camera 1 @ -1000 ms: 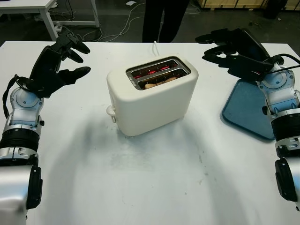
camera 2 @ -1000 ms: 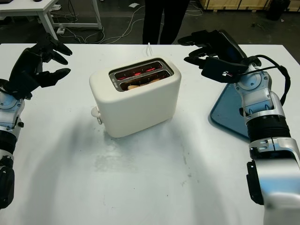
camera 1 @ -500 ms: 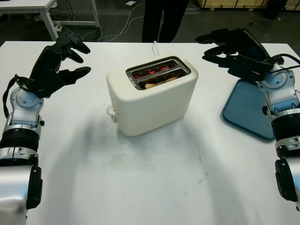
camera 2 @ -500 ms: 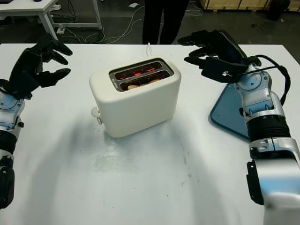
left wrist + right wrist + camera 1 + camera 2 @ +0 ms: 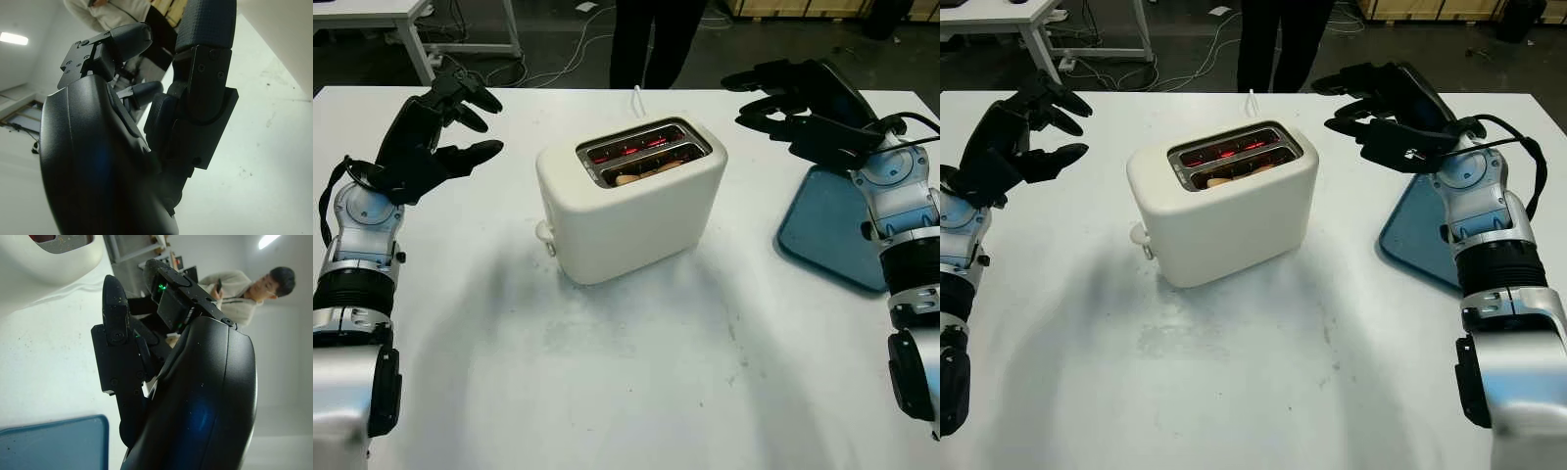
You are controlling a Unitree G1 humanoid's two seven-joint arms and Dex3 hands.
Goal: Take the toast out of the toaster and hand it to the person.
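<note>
While the white toaster [image 5: 628, 201] stood at the centre of the frame on the white table [image 5: 636, 382], its heating elements glowed red and the toast [image 5: 642, 174] sat low in the nearer slot, wholly below the rim. The left hand [image 5: 435, 132] hovered at the upper left, well apart from the toaster, open and holding nothing. The right hand [image 5: 803, 113] hovered at the upper right, above the far corner of the blue tray [image 5: 827, 230], likewise open and empty. A person [image 5: 651, 39] stood beyond the table's far edge, at the top centre. Judged from this, the reach had not begun. To do it well, one hand would probably need to come down over the nearer slot from above, pinch the top edge of the toast without touching the hot elements, and lift straight up.
</note>
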